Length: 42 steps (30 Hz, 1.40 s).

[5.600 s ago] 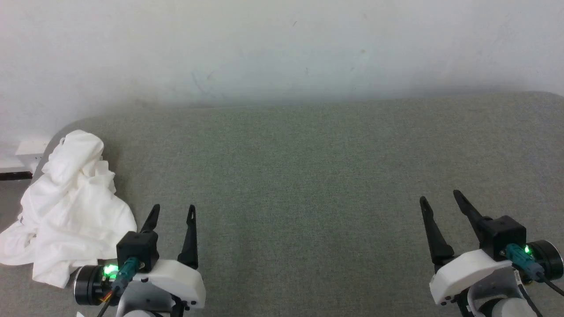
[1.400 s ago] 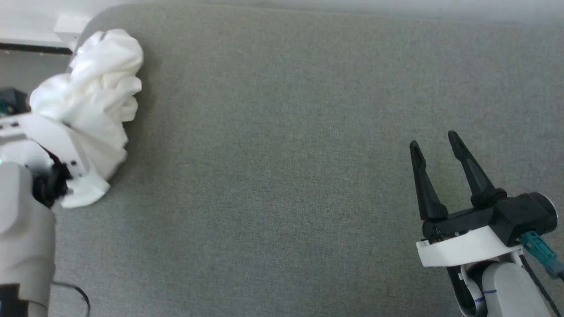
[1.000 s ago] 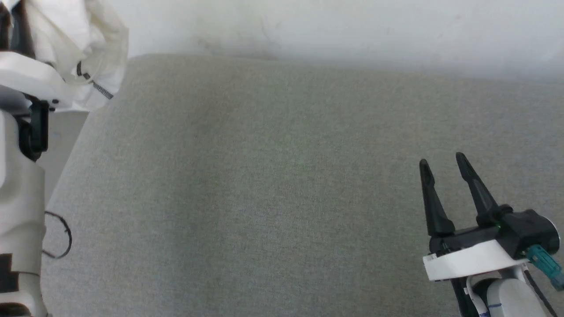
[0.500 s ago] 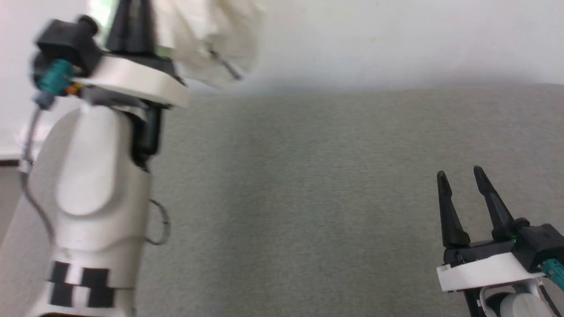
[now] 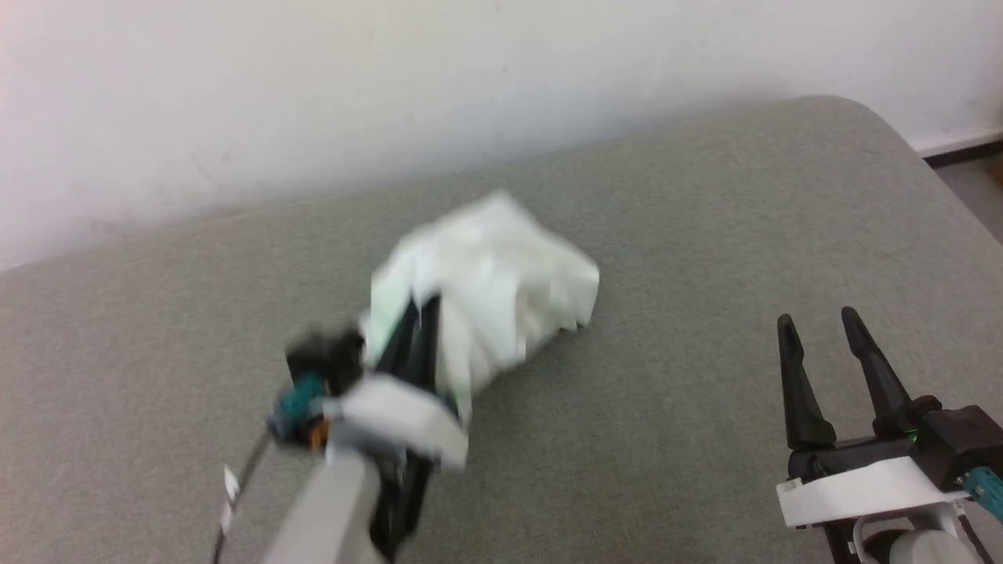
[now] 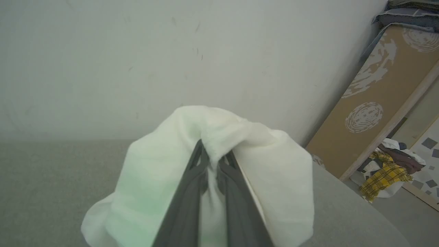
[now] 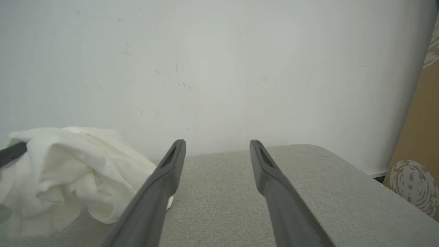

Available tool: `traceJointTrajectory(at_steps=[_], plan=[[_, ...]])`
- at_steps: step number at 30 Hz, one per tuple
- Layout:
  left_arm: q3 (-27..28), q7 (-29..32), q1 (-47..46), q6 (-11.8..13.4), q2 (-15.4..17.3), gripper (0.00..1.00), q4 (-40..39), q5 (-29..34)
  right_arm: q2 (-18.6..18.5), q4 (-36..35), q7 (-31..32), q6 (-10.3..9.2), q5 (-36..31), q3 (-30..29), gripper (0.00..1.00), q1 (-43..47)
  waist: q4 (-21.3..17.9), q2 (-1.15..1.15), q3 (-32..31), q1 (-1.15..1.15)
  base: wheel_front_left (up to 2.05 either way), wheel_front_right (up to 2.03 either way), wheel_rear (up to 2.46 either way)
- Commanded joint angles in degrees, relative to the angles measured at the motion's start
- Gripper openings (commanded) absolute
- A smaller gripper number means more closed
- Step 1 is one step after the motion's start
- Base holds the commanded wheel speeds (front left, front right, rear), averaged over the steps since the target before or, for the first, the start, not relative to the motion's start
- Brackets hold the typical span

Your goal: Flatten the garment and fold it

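Mid-placement, holding the bunched garment (image 5: 501, 282) pinched in left end effector (image 6: 213, 152) (right end effector (image 5: 817, 319) spread); next, lay down, pull flat.

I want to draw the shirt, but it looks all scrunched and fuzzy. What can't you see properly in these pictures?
Head view: motion blur smears the white shirt and left claw; no sleeves or seams can be made out.
Left wrist view: the bottom edge cuts off the shirt's lower part.
Right wrist view: the left edge cuts off the shirt; the right claw covers one corner.
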Motion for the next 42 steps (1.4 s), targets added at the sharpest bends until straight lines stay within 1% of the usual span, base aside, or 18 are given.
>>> traceJointTrajectory(at_steps=[1, 3, 5, 6, 7, 8, 9, 11, 15, 17, 20, 25, 33, 37, 42], plan=[[-1.1, -0.3, 5.7, 1.1, 0.0, 0.0, 1.7, -1.5, 0.2, 0.3, -0.2, -0.04, 0.7, 0.3, 1.0, 0.4, -1.8, -0.01, 1.2, 0.0, 0.0, 0.0, 0.0], [-2.4, -0.2, 9.5, 2.0, -0.1, 0.0, 3.0, -1.8, 0.2, 0.3, -0.4, -0.04, 1.0, 0.6, 1.0, 0.3, -1.3, -0.01, 1.5, 0.0, 0.0, 0.0, 0.0], [-3.9, -0.2, 11.9, 2.4, -0.1, 0.0, 3.8, -1.7, 0.2, -0.3, -0.8, -0.04, 1.4, 0.5, 1.0, 0.1, -0.3, -0.01, 1.8, 0.0, 0.0, 0.0, 0.0], [-4.4, -0.2, 12.8, 2.5, -0.1, 0.21, 4.0, -1.9, 0.2, -0.3, -0.8, -0.04, 1.5, 0.7, 1.0, 0.2, 0.0, -0.01, 1.8, 0.0, 0.0, 0.0, 0.0], [-4.7, -0.2, 13.5, 2.7, -0.1, 0.73, 3.9, -1.9, 0.2, -0.3, -0.9, -0.04, 1.5, 0.9, 1.0, 0.2, 0.4, -0.01, 1.8, 0.0, 0.0, 0.0, 0.0], [-5.0, -0.2, 13.8, 2.9, -0.1, 1.0, 3.3, -1.8, 0.2, -0.3, -1.0, -0.04, 1.4, 0.9, 1.0, 0.2, 0.9, -0.01, 1.8, 0.0, 0.0, 0.0, 0.0], [-5.0, -0.2, 13.8, 2.9, -0.1, 1.0, 3.3, -1.8, 0.2, -0.3, -1.0, -0.04, 1.4, 0.9, 1.0, 0.2, 0.9, -0.01, 1.8, 0.0, 0.0, 0.0, 0.0], [-5.6, -0.3, 14.3, 3.1, -0.1, 1.0, 0.7, -2.1, 0.2, -0.3, -1.1, -0.04, 1.1, 0.8, 1.0, 0.3, 2.0, -0.01, 1.6, 0.0, 0.0, 0.0, 0.0], [-4.8, -0.3, 14.5, 4.1, -0.1, 1.0, -8.5, -0.2, 0.2, -0.2, -1.1, -0.04, 0.5, 0.6, 1.0, 0.4, 4.1, -0.01, 1.2, 0.0, 0.0, 0.0, 0.0], [-4.4, -0.3, 14.7, 4.0, -0.1, 1.0, -12.4, 0.7, 0.2, -0.2, -1.2, -0.04, 0.3, 0.4, 1.0, 0.6, 5.1, -0.01, 0.8, 0.0, 0.0, 0.0, 0.0], [-3.3, -0.3, 14.7, 3.6, -0.1, 1.0, -14.8, 2.0, 0.2, 0.0, -1.1, -0.04, 0.0, 0.6, 1.0, 0.9, 6.2, -0.01, 0.1, 0.0, 0.0, 0.0, 0.0], [0.8, -0.3, 15.6, 4.2, 0.3, 1.0, -15.6, 4.9, 0.2, -0.2, -0.5, -0.04, -0.5, 0.7, 1.0, 1.6, 7.5, -0.01, -0.8, 0.0, 0.0, 0.0, 0.0], [10.3, -0.3, 21.1, 7.5, 3.6, 1.0, -16.7, 6.1, 0.2, -0.8, 0.4, -0.04, -0.7, 1.1, 1.0, 2.6, 7.9, -0.01, -2.0, 0.0, 0.0, 0.0, 0.0], [13.5, -0.3, 24.1, 7.6, 5.4, 1.0, -17.2, 5.0, 0.2, -1.3, 1.1, -0.04, -1.1, 1.3, 1.0, 3.6, 8.3, -0.01, -2.6, 0.0, 0.0, 0.0, 0.0], [15.3, 1.6, 26.2, 7.5, 7.3, 1.0, -17.6, 3.6, 0.2, -2.3, 2.1, -0.04, -2.0, 1.7, 1.0, 4.7, 9.2, -0.01, -2.8, 0.0, 0.0, 0.0, 0.0]])
